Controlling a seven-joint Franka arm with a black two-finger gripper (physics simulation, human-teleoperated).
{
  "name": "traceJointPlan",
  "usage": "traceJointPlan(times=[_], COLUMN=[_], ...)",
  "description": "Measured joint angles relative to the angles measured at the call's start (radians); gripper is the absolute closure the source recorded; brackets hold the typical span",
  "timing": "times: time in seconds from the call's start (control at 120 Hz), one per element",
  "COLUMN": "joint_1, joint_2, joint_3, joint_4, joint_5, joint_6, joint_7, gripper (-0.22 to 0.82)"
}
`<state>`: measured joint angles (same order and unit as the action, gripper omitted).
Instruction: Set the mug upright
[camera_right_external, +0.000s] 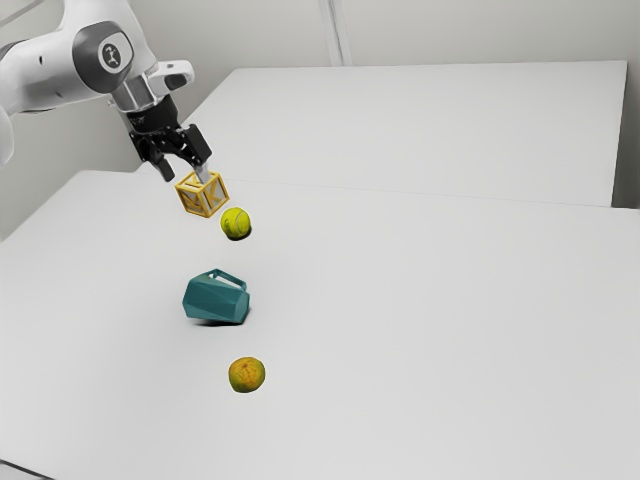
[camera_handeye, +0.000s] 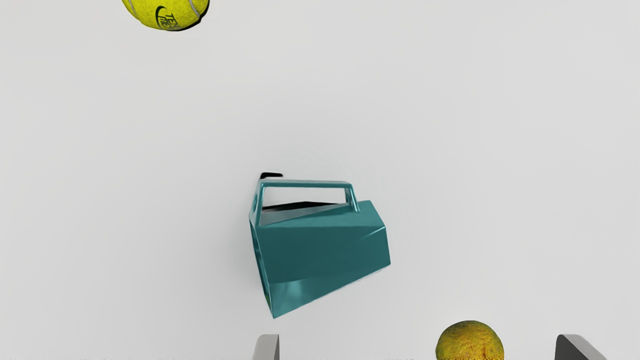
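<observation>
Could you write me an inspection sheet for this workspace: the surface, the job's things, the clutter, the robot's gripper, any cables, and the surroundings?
Surface: plain white table; no spills seen.
Job's things: teal mug lying on its side, not upright; its handle is on the side toward the tennis ball.
Clutter: the tennis ball; a yellow-edged crate near it; an orange-and-green citrus fruit on the mug's other side.
Gripper: open, above the table, not holding the mug.
Cables: a thin dark line in the exterior view's lower left corner, possibly a cable; can't be sure.
Surroundings: pale walls and a white surface beyond the table.
</observation>
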<state>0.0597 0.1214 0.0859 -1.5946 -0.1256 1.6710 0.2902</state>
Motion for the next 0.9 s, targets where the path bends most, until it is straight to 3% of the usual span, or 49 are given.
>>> traceJointPlan(times=[0.425, 0.633, 0.9], joint_1=[0.002, 0.023, 0.122], joint_2=[-0.013, -0.157, -0.188], joint_3=[0.0, 0.012, 0.157], joint_4=[-0.051, -0.247, -0.358], joint_5=[-0.022, -0.148, -0.263], joint_6=[-0.013, -0.018, -0.014], joint_7=[0.006, 0.017, 0.13], gripper=[0.0, 0.0, 0.0])
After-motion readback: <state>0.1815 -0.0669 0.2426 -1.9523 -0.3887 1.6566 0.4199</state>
